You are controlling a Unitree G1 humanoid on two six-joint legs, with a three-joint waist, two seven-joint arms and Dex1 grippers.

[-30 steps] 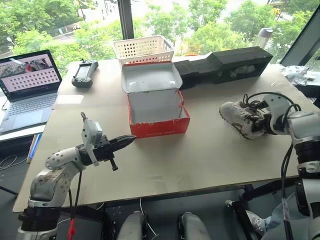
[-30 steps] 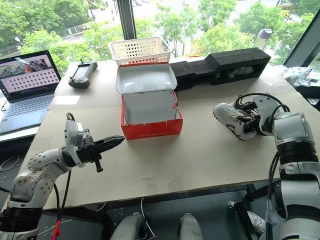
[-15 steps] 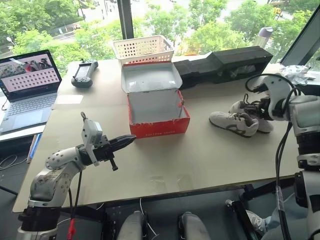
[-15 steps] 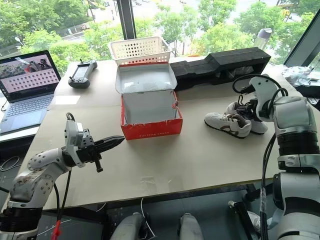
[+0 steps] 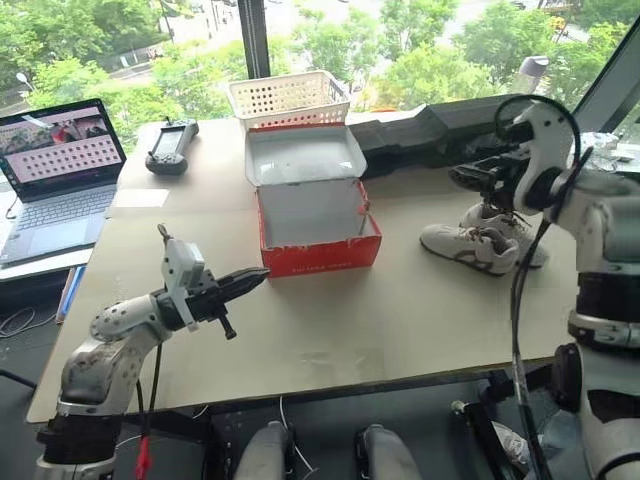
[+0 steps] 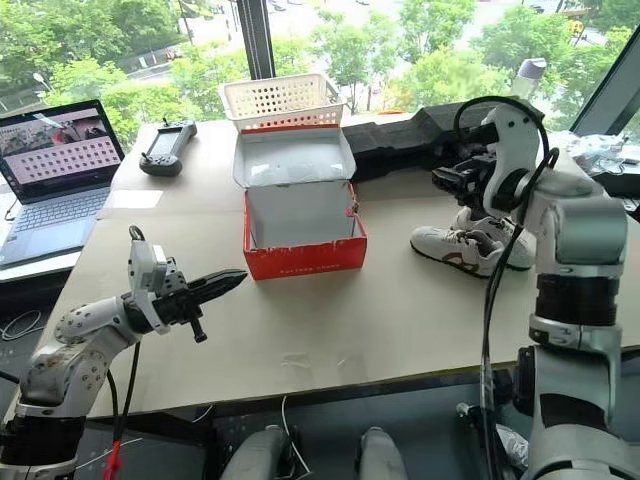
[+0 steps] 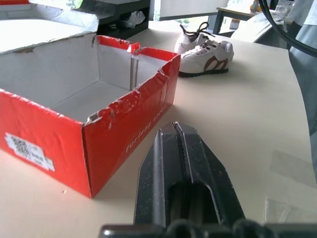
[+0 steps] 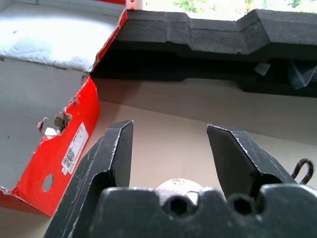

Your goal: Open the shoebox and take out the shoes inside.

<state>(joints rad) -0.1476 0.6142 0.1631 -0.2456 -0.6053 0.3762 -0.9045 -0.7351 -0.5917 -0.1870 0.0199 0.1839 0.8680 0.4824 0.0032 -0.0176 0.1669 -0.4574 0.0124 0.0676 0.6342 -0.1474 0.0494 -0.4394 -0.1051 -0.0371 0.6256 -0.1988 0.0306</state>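
The red shoebox stands open mid-table with its lid folded back and its pale inside bare. To its right the two off-white shoes lie side by side on the table, the far one partly behind the near one. Open and holding nothing, my right gripper hangs above the shoes and points toward the box; its wrist view looks between the spread fingers at the bare table. My left gripper is shut and empty. It hovers off the box's front left corner.
A white lattice basket stands behind the box's lid. A long black foam block runs along the back right. A laptop and a handheld controller sit at the far left. The table's front edge is near.
A second ago one shoe lay tilted at my right gripper. Now both shoes rest flat, and that gripper has risen and swung left above them. The left arm has kept still.
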